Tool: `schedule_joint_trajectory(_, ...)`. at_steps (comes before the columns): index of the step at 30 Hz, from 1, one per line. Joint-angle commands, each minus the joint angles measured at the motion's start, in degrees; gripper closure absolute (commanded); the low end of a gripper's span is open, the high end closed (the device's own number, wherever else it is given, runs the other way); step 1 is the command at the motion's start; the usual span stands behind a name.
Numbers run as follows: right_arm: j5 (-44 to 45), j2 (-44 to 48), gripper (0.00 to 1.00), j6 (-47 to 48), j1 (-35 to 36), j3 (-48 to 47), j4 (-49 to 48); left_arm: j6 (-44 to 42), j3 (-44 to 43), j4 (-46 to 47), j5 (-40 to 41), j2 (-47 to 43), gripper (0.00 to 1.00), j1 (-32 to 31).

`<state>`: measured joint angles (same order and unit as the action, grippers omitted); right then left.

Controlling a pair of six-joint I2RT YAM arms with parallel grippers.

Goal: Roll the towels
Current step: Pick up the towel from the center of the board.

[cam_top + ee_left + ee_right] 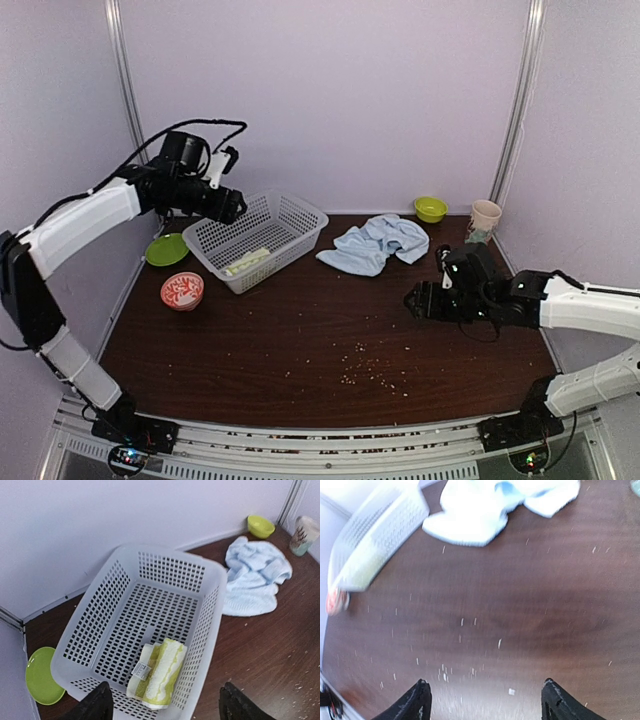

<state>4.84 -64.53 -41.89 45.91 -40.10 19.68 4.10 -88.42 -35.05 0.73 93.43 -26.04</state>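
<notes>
The lime-green and yellow lemon-print cloth towel lies rolled up inside the white plastic mesh basket, close to one wall, its label showing; the plain pale blue cloth towel sits crumpled and unrolled on the dark wooden table just right of the basket; the left gripper hovers above the basket, spread and empty; the right gripper, well right of the basket, is also spread, holding nothing.
</notes>
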Motion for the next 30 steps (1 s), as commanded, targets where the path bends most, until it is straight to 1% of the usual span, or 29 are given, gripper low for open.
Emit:
schedule_joint_trajectory(1, 3.36, -5.43, 0.26, 0.0, -6.24, -6.66, -4.39, 11.78, 11.32, 14.02, -1.28, -12.71, 0.26, -2.56)
schedule_joint_trajectory(4, 1.12, -10.87, 0.28, -5.37, -11.32, -10.45, -9.57, 11.89, 17.02, 12.32, 4.59, -18.58, 0.26, -8.53)
schedule_joint_trajectory(6, 1.76, -14.99, 0.29, -8.56, -13.49, -13.49, -12.03, 13.12, 20.38, 10.95, 7.75, -21.24, 0.26, -13.25)
schedule_joint_trajectory(9, 2.12, -22.39, 0.31, -13.63, -16.38, -19.48, -13.34, 17.65, 26.48, 11.72, 8.73, -23.01, 0.27, -19.58)
schedule_joint_trajectory(12, 1.52, -29.47, 0.33, -18.17, -18.41, -25.53, -13.18, 22.18, 31.93, 14.08, 9.55, -22.8, 0.28, -23.42)
schedule_joint_trajectory(15, 2.25, -35.5, 0.33, -20.83, -19.01, -31.48, -11.13, 26.04, 35.64, 15.53, 8.81, -21.55, 0.29, -24.84)
schedule_joint_trajectory(17, 2.56, -39.03, 0.32, -22.2, -19.09, -35.33, -8.69, 27.11, 36.92, 16.76, 8.5, -20.96, 0.3, -25.46)
schedule_joint_trajectory(20, 3.23, -43.1, 0.29, -24.1, -19.38, -39.82, -6.11, 27.37, 37.46, 17.55, 8.36, -20.0, 0.3, -25.64)
schedule_joint_trajectory(24, 2.28, -47.89, 0.29, -27.91, -20.91, -41.8, -5.43, 26.14, 36.37, 16.82, 8.4, -17.71, 0.3, -25.64)
schedule_joint_trajectory(27, 1.65, -50.65, 0.31, -28.87, -22.01, -43.64, -4.89, 25.63, 35.7, 15.93, 8.45, -15.76, 0.3, -25.64)
schedule_joint_trajectory(29, 1.14, -52.39, 0.34, -28.89, -22.49, -45.35, -3.72, 25.38, 35.64, 15.82, 8.41, -14.87, 0.3, -25.64)
schedule_joint_trajectory(30, 0.78, -53.06, 0.38, -28.77, -22.71, -46.02, -3.32, 25.24, 35.6, 15.8, 8.41, -14.48, 0.3, -25.64)
